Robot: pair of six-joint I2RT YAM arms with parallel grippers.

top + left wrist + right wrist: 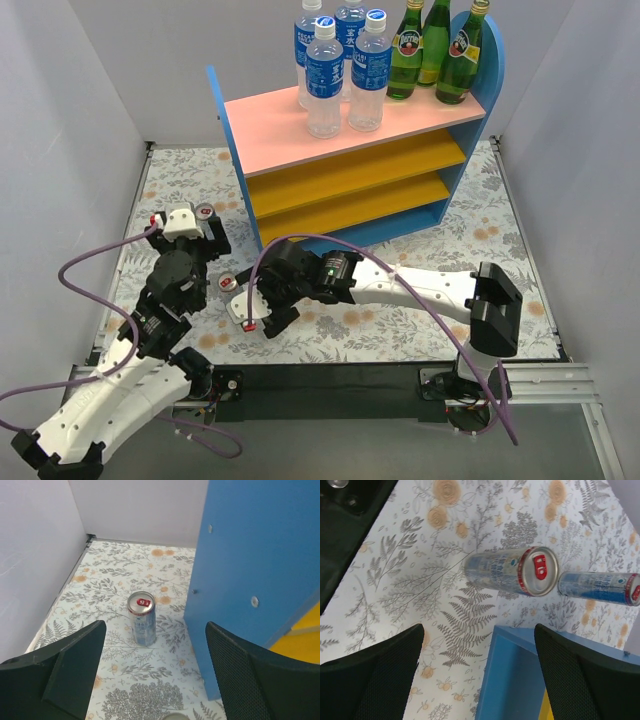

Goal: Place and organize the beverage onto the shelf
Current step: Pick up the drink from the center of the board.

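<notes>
Bottles (324, 75) atop shelf (280, 125); cans (512, 571) on table (520, 250) beside shelf

Four clear blue-labelled plastic bottles (325, 70) and three green glass bottles (430, 50) stand upright on the pink top of the blue-sided three-tier shelf (350, 180), upper centre. Two silver-red cans (512, 572) stand on the bench (400, 330) at its left.
</notes>
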